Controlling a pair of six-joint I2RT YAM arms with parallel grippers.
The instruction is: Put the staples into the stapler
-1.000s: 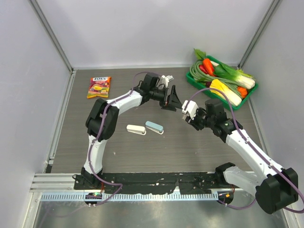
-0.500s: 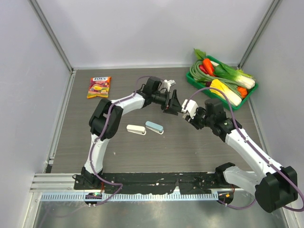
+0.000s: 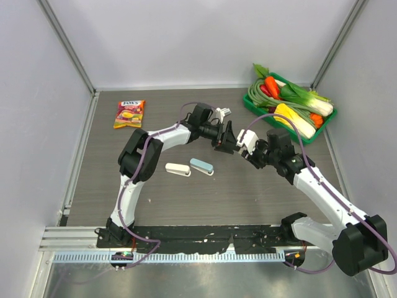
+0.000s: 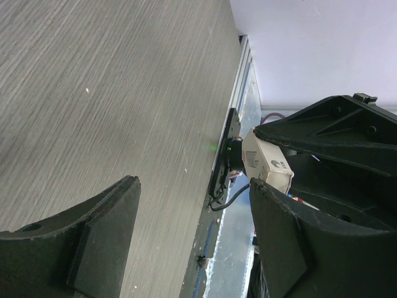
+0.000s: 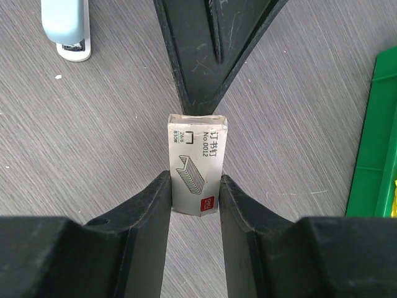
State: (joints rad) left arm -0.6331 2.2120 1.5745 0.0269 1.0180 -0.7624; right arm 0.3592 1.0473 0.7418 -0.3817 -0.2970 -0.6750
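Left pincer (image 4: 193, 186) spread apart — staples box (image 4: 267, 162) at one fingertip, table (image 4: 93, 93) beyond.

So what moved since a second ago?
The left gripper slid toward the staples, and its jaws narrowed a little. The right gripper stayed shut on the staples. The white stapler, blue stapler, candy bag and vegetable tray stayed put.

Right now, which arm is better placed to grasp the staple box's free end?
Left: the left gripper, open, sits at the free end of the staple box; the right gripper clamps the other.
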